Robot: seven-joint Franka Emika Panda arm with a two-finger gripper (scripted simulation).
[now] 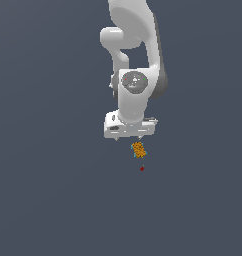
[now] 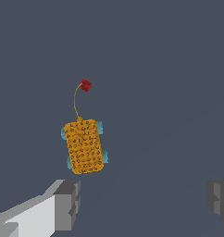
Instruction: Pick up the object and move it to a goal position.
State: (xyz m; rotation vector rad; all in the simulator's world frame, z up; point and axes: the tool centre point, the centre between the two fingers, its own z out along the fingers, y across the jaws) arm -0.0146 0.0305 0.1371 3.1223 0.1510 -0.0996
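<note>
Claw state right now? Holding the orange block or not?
Claw: open and empty, fingers wide apart; the orange block lies free on the floor beyond the fingertips.

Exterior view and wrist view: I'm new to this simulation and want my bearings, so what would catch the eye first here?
The white arm hangs down the middle of the exterior view, bright against plain dark grey. Just below its gripper sits the orange bumpy block with teal specks. In the wrist view the gripper's fingers stand wide apart and the block lies free of them, a thin line curving from it to a small red cube.
</note>
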